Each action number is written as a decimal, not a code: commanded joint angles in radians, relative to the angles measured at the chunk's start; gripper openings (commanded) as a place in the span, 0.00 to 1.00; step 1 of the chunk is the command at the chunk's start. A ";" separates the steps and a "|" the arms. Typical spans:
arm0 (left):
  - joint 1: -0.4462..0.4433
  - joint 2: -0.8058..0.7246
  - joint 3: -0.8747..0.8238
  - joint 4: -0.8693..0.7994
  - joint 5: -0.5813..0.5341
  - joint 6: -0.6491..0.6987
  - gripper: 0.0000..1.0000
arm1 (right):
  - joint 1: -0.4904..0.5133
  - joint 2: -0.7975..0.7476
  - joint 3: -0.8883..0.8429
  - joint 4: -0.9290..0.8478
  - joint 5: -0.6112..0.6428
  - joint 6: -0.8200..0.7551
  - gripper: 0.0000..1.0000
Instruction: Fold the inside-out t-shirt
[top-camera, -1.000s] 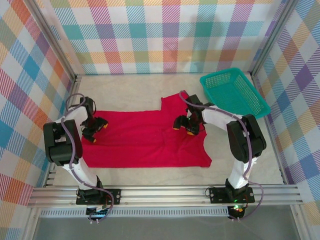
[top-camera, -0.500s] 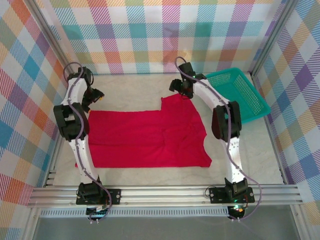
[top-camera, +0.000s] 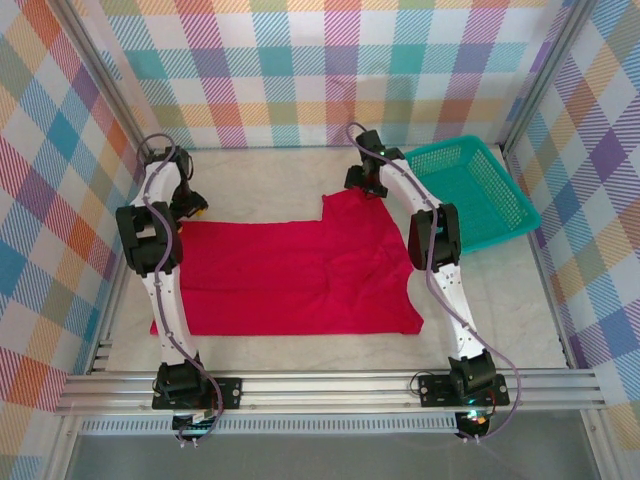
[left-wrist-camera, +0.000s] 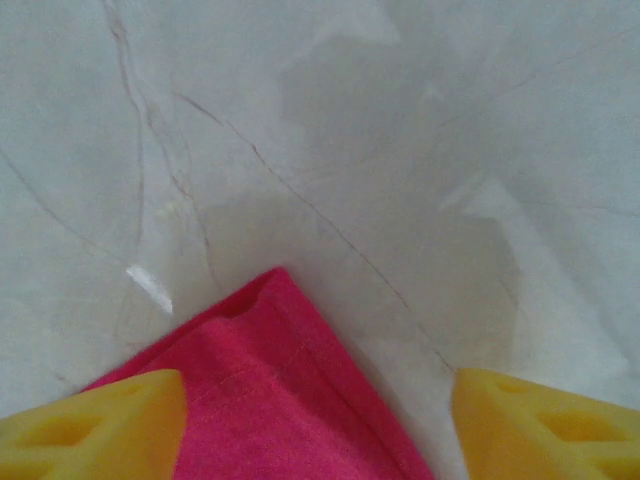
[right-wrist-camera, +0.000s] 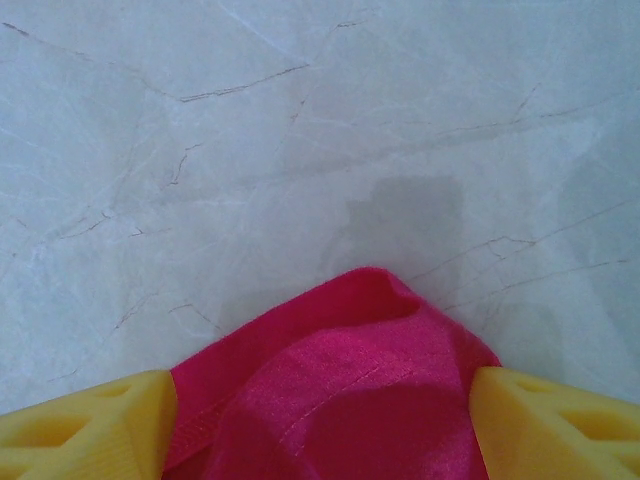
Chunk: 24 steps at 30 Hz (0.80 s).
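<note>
Table (top-camera: 270, 170): pale marbled top, walled by checked panels on three sides.

Inside-out t-shirt (top-camera: 290, 275): bright red, spread flat across the middle of the table, long side running left to right. Near edge lies close to the arm bases. One far corner sits at the left. A raised flap stands at the far edge, right of centre. The right edge is curved and a little rumpled.

Teal mesh basket (top-camera: 515, 205): far right corner of the table, beside the shirt and apart from it.

Both arms reach long toward the far side.

Left gripper (top-camera: 190, 205): at the shirt's far left corner. Left wrist view: yellow fingertips (left-wrist-camera: 90, 425) set well apart, low over the table. The hemmed corner of the shirt (left-wrist-camera: 290, 400) points up between them. The cloth meets the left-hand tip in the picture and stops short of the right-hand one, with bare table between. Jaws parted and straddling the corner, not pinched on it.

Right gripper (top-camera: 362, 178): at the top of the far flap, just left of the basket. Right wrist view: yellow fingertips (right-wrist-camera: 85, 430) wide apart, a rounded fold of red cloth (right-wrist-camera: 340, 400) filling the gap from one tip to the other. Jaws spread and flanking the fold, not clamped.

Hard to tell: both wrist views cut the fingers off at the bottom edge. Whether the pads press on the cloth or only hover over it cannot be judged. From above, the arm link covers only part of the left gripper.
</note>
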 joint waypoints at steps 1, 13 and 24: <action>-0.007 0.036 -0.020 -0.007 0.019 -0.006 0.60 | -0.015 0.024 0.020 0.005 -0.029 -0.039 0.77; -0.006 0.032 -0.007 -0.033 -0.012 -0.006 0.41 | -0.033 -0.005 0.050 0.027 -0.032 -0.120 0.78; -0.005 0.016 0.036 -0.077 -0.042 0.006 0.52 | -0.040 0.091 0.101 0.074 -0.143 -0.141 0.72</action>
